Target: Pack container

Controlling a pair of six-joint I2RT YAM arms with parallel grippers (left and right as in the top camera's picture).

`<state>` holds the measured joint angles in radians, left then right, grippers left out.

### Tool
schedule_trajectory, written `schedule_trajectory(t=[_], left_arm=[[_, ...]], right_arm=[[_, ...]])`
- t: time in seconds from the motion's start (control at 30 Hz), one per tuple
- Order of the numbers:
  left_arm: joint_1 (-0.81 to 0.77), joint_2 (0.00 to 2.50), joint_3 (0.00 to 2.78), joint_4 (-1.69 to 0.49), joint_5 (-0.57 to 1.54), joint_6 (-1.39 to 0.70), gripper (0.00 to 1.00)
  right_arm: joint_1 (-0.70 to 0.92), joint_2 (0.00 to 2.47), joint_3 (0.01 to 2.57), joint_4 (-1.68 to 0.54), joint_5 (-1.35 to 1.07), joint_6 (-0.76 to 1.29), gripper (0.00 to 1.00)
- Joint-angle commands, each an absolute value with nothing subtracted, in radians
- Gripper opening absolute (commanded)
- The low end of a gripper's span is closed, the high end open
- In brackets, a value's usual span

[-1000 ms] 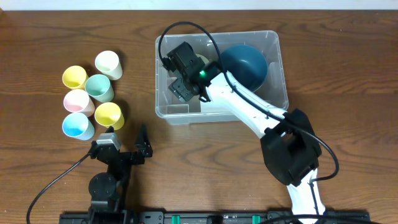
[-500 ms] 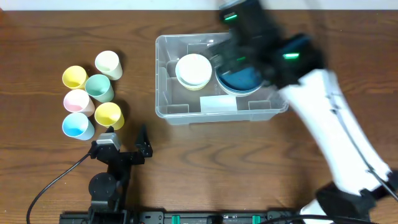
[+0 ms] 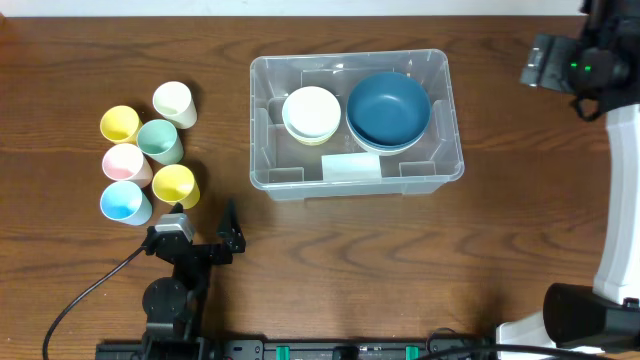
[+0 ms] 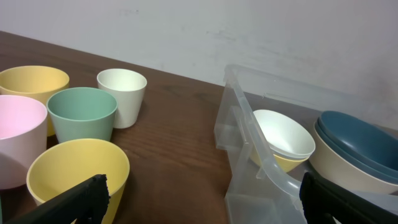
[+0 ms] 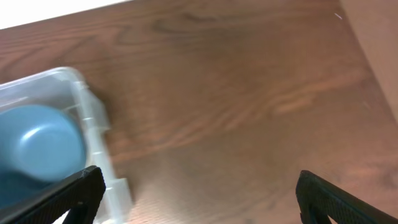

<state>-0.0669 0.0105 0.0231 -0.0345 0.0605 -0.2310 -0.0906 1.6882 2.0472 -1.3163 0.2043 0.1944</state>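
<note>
My right gripper [image 5: 196,196] has swung out to two o'clock, released and empty; the container [image 3: 350,57] looks light, stiff, probably slick, so I'd grip its rim.

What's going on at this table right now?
Two robot arms are packing a clear plastic bin. A white bowl and a blue bowl, each nested on others, sit side by side inside it. Six cups stand clustered on the table left of the bin, not yet packed. The right hand is open and empty beyond the bin's right end; the left hand is open near the cups.
</note>
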Motion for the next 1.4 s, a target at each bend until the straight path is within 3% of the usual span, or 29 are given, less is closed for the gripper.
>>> schedule_trajectory(t=[0.0, 0.43, 0.7, 1.07, 1.37], left_arm=[[-0.064, 0.006, 0.004, -0.066, 0.060, -0.219, 0.98], [-0.064, 0.006, 0.033, -0.088, 0.114, -0.227, 0.98], [-0.064, 0.089, 0.385, -0.425, 0.133, -0.289, 0.98], [-0.064, 0.766, 1.103, -0.953, 0.079, -0.259, 0.98], [-0.064, 1.187, 1.234, -1.140, 0.078, -0.221, 0.98]], right_arm=[[-0.131, 1.687, 2.047, -1.330, 0.210, 0.213, 0.99], [-0.144, 1.687, 2.047, -1.328, 0.210, 0.213, 0.99], [-0.144, 1.687, 2.047, -1.328, 0.210, 0.213, 0.99], [-0.144, 1.687, 2.047, -1.328, 0.210, 0.213, 0.99], [-0.144, 1.687, 2.047, -1.328, 0.210, 0.213, 0.99]])
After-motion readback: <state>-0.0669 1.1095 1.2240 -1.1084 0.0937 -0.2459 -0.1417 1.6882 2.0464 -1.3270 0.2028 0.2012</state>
